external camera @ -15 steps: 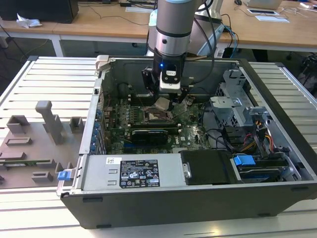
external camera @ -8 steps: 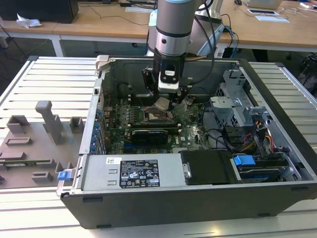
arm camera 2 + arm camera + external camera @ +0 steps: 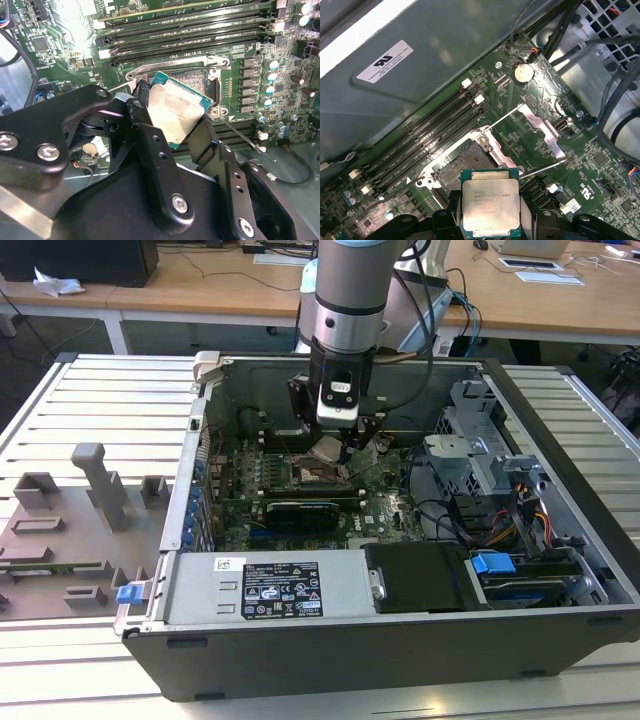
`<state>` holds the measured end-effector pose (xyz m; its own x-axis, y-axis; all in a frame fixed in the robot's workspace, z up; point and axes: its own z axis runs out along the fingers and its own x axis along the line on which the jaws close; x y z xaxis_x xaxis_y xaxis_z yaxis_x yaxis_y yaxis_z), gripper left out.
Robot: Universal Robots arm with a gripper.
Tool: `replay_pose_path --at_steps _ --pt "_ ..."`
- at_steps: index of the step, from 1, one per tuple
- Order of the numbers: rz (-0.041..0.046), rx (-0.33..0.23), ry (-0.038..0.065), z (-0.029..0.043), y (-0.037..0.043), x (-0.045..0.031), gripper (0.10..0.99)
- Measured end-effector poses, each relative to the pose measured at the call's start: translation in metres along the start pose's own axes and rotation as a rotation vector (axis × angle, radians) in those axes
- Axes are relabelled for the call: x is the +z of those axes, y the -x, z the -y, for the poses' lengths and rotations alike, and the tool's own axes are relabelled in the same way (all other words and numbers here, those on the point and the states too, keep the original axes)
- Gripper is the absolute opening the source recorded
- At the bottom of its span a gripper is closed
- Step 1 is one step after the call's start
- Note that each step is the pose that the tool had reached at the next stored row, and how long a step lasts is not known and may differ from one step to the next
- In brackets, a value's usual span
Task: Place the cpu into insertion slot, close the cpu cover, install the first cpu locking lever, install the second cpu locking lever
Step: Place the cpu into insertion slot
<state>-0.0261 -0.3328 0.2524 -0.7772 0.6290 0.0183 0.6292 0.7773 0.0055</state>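
My gripper [image 3: 176, 120] is shut on the cpu [image 3: 178, 109], a flat square chip with a silvery top and a green edge, clamped by two opposite sides between the black fingers [image 3: 144, 131]. The cpu [image 3: 490, 202] hangs tilted just above and to one side of the insertion slot [image 3: 461, 161], not touching it. The slot's dark centre lies bare inside its silver rim. The cpu cover [image 3: 543, 127] is swung open beside the slot. Two thin locking levers [image 3: 506, 117] stand raised off the board. In the exterior view the gripper [image 3: 335, 446] is inside the open computer case, over the slot [image 3: 308, 474].
Long memory slots [image 3: 427, 137] run alongside the insertion slot. A black card [image 3: 300, 512] lies in front of it, the power supply [image 3: 270, 585] nearer still. Cables and drive bays [image 3: 500, 510] crowd the exterior view's right. Case walls [image 3: 195, 450] close in around the board.
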Motion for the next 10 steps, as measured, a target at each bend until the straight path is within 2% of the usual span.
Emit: replay_pose_path --at_steps 7,10 --pt "0.0002 0.037 0.001 0.0 0.0 0.0 0.545" --pt "0.0003 0.071 0.001 0.0 0.0 0.0 0.545"
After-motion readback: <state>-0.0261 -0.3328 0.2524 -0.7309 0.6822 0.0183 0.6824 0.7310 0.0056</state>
